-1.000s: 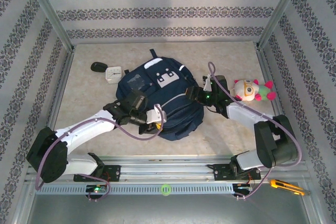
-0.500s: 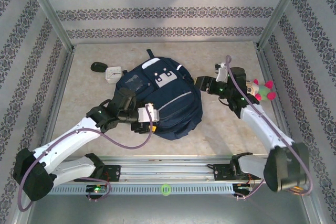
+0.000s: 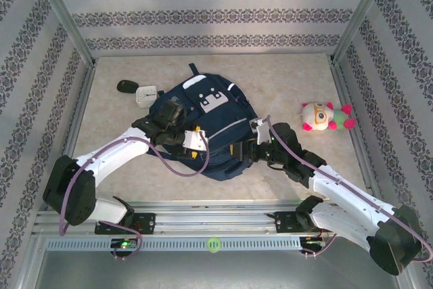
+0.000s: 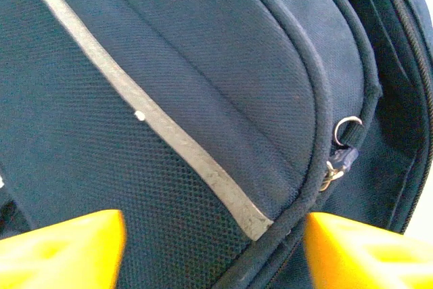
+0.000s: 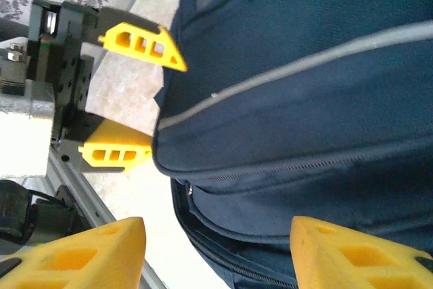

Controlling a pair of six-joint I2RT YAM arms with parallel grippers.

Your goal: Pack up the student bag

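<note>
You're at opening step: bag point(image 3: 226, 123) seemingly zipped. Left gripper point(image 4: 213, 235), right gripper point(image 5: 216, 235) both apart, holding nothing. Next: pinch zip pull point(image 4: 338, 160) squarely.

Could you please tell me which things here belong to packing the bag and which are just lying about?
In the job: student bag; left gripper and right gripper, both open at it.
Lying about, some perhaps for packing: plush toy, small white clock, dark oval item, green ring.
</note>
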